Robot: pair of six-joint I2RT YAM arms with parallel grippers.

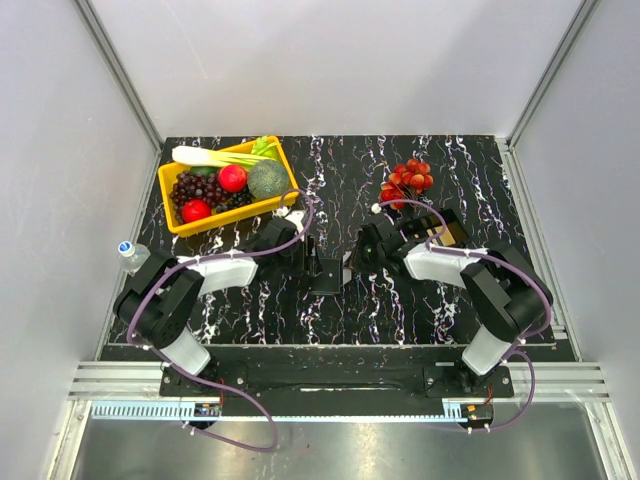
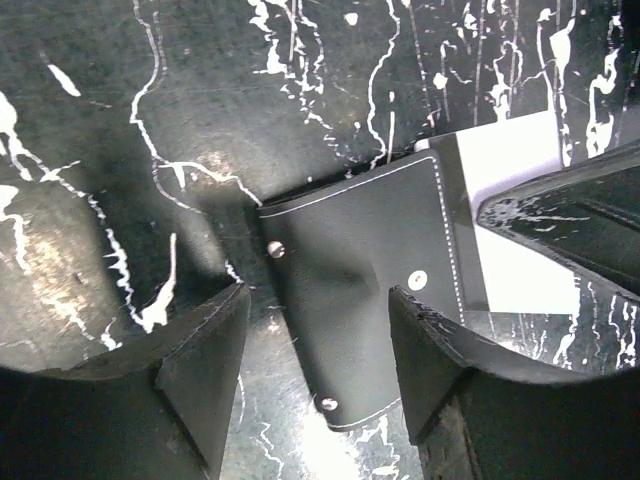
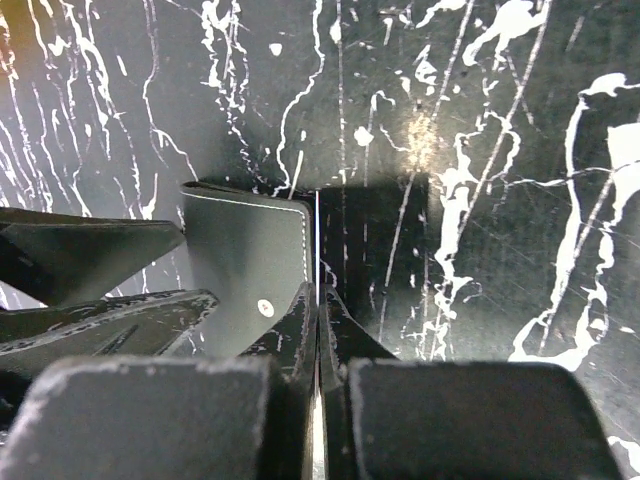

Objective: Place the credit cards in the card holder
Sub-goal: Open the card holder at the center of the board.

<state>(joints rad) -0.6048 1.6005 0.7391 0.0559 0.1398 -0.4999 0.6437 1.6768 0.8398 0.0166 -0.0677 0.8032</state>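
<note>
The card holder [image 1: 326, 277], a black stitched wallet, lies at the table's middle between both arms. In the left wrist view it [image 2: 355, 265] sits between the fingers of my left gripper [image 2: 316, 295], which is open and straddles it; a pale panel [image 2: 510, 165] shows at its right edge. My right gripper [image 3: 318, 290] is shut on a credit card [image 3: 317, 230], seen edge-on as a thin pale line right beside the holder's stitched edge [image 3: 250, 250]. In the top view the left gripper [image 1: 316, 262] and the right gripper [image 1: 350, 262] meet over the holder.
A black tray with tan contents [image 1: 447, 228] stands behind the right arm. A yellow basket of fruit and vegetables [image 1: 232, 185] is at the back left, red grapes [image 1: 405, 178] at the back right. A bottle [image 1: 131, 253] stands at the left edge.
</note>
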